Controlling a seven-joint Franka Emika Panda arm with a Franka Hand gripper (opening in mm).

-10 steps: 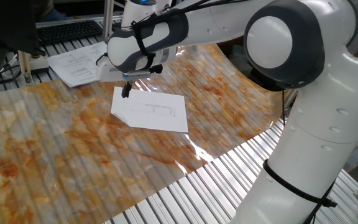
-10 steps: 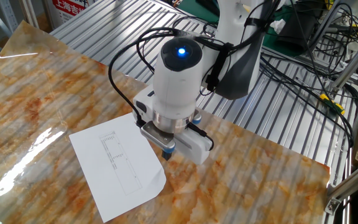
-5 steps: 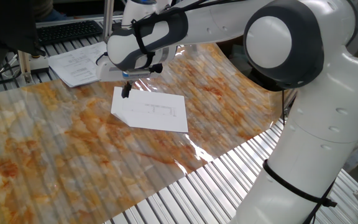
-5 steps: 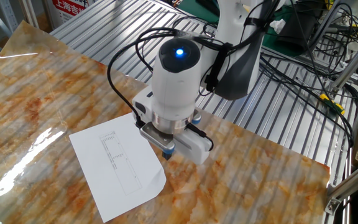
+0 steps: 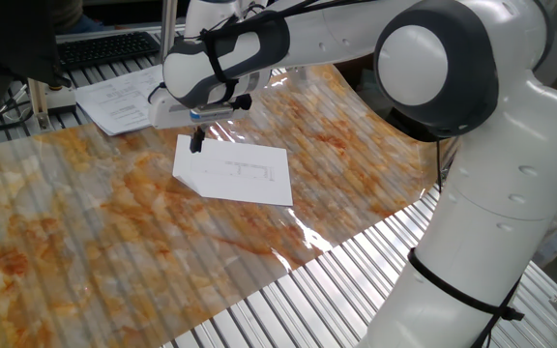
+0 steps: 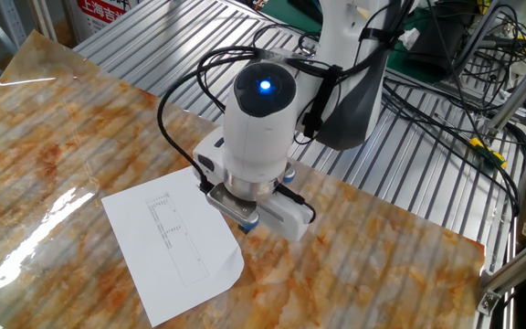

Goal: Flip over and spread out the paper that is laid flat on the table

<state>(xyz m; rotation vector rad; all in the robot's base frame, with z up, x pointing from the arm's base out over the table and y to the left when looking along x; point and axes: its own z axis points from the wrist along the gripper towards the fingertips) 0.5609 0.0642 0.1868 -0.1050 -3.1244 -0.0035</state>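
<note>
The paper [image 5: 235,174] is a thin white sheet lying flat on the orange-and-grey marbled table cover [image 5: 85,222], with its faint grey printed marks facing up. It also shows in the other fixed view [image 6: 176,242], where its near right corner curls up slightly. My gripper [image 5: 196,142] points down over the paper's far left corner, its dark fingertips together well above the sheet. In the other fixed view the gripper [image 6: 246,222] sits at the paper's right edge, with the fingers mostly hidden under the hand. Nothing is held.
A thicker stack of printed papers [image 5: 114,97] lies on the slats behind the gripper, with a black keyboard [image 5: 104,46] beyond it. Bare metal slats [image 5: 327,290] run past the cover's edge. Cables [image 6: 446,91] lie near the arm's base.
The hand has hardly moved. The paper has not moved.
</note>
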